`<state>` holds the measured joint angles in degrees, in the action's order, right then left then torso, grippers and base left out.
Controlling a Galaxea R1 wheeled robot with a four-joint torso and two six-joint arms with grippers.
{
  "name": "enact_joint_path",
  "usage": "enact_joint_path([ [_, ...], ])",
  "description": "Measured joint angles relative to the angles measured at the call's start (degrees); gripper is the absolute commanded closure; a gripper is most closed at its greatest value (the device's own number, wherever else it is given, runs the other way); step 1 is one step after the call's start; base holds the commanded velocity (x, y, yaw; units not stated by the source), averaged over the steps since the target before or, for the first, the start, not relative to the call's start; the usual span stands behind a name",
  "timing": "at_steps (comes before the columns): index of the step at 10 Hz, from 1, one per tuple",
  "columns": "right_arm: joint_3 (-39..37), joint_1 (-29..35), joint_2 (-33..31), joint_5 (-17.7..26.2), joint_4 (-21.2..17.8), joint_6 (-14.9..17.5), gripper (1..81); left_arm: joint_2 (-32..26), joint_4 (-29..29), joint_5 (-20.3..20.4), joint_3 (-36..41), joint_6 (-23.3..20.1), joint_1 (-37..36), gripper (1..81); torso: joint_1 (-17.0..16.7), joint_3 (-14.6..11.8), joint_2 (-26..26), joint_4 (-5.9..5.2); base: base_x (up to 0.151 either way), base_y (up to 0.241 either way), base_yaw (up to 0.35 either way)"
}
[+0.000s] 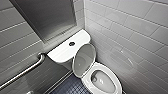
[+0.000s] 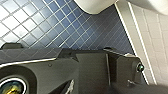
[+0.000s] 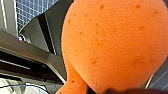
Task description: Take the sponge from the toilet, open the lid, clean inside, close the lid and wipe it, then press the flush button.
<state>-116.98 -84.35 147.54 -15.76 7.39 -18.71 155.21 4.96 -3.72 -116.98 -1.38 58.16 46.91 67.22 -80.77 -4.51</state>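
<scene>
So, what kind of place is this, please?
Most likely a toilet room, perhaps an accessible one. A white toilet with its lid raised stands by tiled walls, a metal grab bar is fixed to the wall beside the tank, and the floor has small blue tiles.

toilet bowl (image 1: 100,67) open above, lid (image 1: 83,60) upright behind (seemingly against tank (image 1: 62,50)), wall (image 1: 130,37) close beside

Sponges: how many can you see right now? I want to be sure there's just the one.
1. The orange sponge shows close up in the right wrist view. Others could be hidden behind the toilet or its raised lid.
</scene>
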Motion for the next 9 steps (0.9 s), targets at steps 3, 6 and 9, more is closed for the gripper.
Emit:
enact_joint_path([
  [3,0.0,-0.57,0.0,-0.8,0.0,0.02,81.1,-1.27,4.11,-1.05,3.36,0.23,-5.22,1.0,0.0,-5.84,0.0,0.0,0.0,0.0,0.0],
  [6,0.0,-1.12,0.17,-0.77,0.07,0.02,81.1,-1.93,10.19,-2.32,4.46,0.76,-8.14,1.0,-0.07,-8.02,-0.02,0.0,0.0,0.0,0.0],
  [9,-0.46,-1.56,0.45,-1.23,0.1,0.02,81.1,-4.5,19.72,-1.84,4.57,1.19,-11.47,1.0,-0.11,-7.91,-0.02,0.0,0.0,0.0,0.0],
])
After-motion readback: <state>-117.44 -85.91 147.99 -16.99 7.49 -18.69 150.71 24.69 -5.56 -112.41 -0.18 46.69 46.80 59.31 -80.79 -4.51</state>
